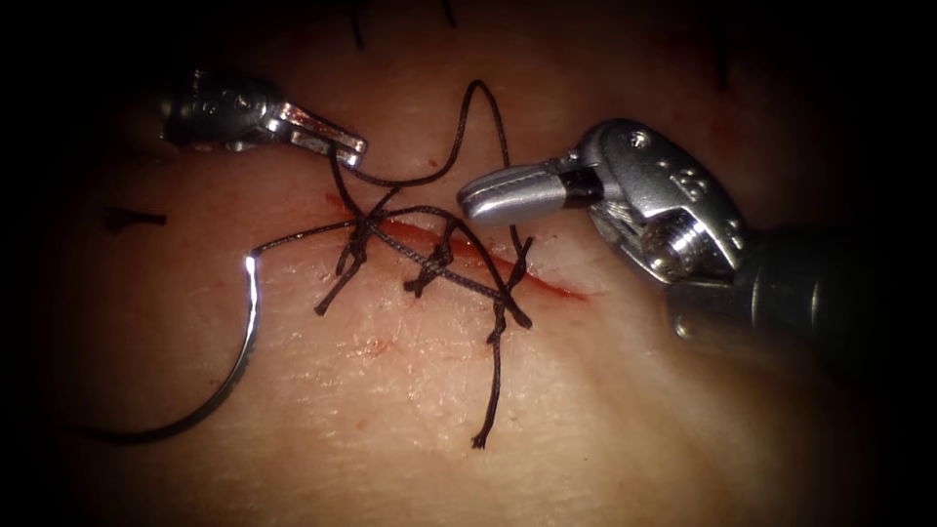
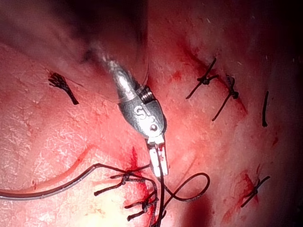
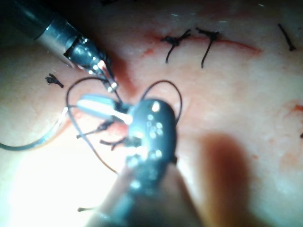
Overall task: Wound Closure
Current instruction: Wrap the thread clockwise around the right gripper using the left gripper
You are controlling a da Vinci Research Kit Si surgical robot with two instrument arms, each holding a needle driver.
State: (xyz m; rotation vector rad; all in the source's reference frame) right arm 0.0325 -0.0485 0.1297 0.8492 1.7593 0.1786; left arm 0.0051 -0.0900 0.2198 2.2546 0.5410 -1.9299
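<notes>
A piece of pale tissue [image 1: 410,410] lies under the light, with a short cut [image 1: 468,252] running across its middle, edged with red fluid [image 1: 556,286]. Three knotted stitches [image 1: 434,262] of dark thread cross the cut, their loose ends trailing down over the tissue.

The left tool [image 1: 337,141] reaches in from the upper left. Its jaws are clenched on the thread [image 1: 468,127] just above the left end of the cut; in the left wrist view the same tool [image 2: 158,163] shows the dark strand running from its tip. From there the thread rises in a tall loop and drops back towards the stitches.

The right tool [image 1: 508,190] comes in from the right and hovers above the cut, its jaws closed together and grasping nothing; the thread's loop passes just beside its tip.

The curved needle [image 1: 239,361] lies free on the tissue to the left of the cut, held by neither tool and not in the tissue. Its blunt end, near the leftmost stitch, joins the thread, and its body sweeps down and to the left.
</notes>
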